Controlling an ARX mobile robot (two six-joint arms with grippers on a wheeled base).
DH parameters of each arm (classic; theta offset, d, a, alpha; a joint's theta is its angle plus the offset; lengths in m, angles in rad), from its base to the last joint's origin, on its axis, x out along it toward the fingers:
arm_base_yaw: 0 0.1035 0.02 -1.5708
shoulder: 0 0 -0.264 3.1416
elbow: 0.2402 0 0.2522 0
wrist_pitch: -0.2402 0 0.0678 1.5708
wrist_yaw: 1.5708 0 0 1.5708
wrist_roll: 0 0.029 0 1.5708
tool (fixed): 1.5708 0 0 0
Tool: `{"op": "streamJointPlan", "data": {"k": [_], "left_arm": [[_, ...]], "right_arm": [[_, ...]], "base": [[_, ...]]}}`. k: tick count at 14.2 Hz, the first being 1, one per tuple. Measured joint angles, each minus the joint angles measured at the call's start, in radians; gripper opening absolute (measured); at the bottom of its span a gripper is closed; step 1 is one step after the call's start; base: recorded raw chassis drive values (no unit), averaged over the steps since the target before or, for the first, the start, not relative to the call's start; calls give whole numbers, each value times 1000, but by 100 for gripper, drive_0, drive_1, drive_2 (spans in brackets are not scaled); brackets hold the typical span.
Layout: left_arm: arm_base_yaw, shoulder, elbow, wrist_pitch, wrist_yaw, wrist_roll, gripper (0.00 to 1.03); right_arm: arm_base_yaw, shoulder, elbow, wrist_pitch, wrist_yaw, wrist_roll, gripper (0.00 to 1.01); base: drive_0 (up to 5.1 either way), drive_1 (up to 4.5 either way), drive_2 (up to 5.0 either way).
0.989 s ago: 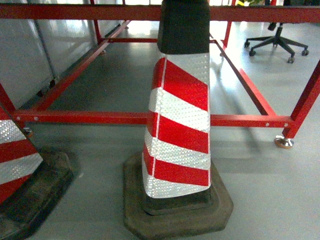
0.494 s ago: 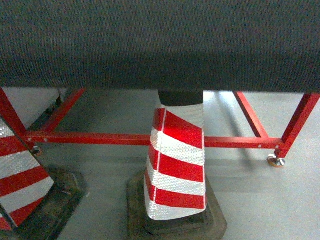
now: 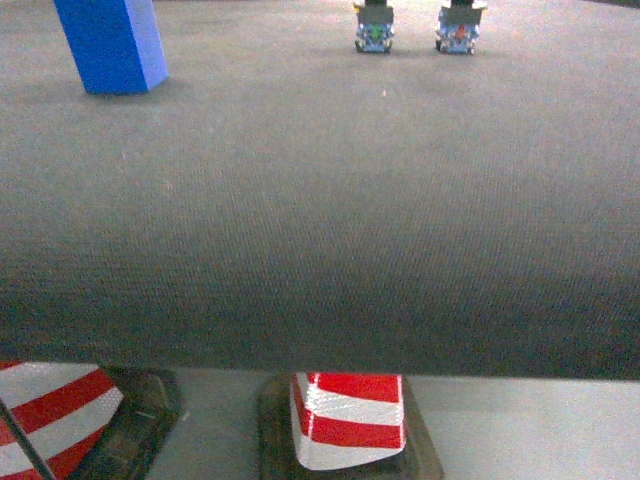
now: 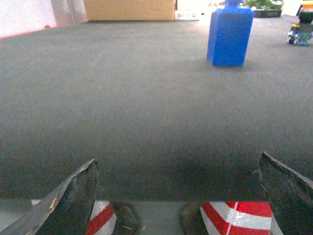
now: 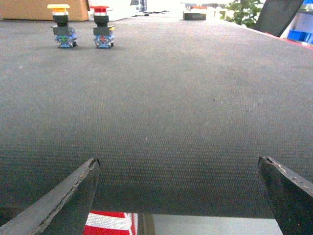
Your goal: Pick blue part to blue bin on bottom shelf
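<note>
light: dim foreground, bright glare at far edge | focus: soft, grainy | shadows: faint

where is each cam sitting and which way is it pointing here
Head: rides on the robot, looking forward and down over the dark mat, blue part far left, two push-button switches just right of centre, striped cones on the floor below; no robot body shows.
Left wrist: low at the mat edge, facing the blue part; open left gripper fingertips frame the bottom.
Right wrist: low at the edge, facing the switches; open right gripper fingertips show.
Shared: head and left wrist both show the blue part.
</note>
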Motion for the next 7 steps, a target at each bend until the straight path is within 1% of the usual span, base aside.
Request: {"op": "streamJointPlan", "data": {"k": [7], "left_arm": [[0, 0, 0, 2, -2, 0, 98]], "right_arm": [[0, 0, 0, 0, -1, -3, 98]], "base": [[0, 0, 0]]}}
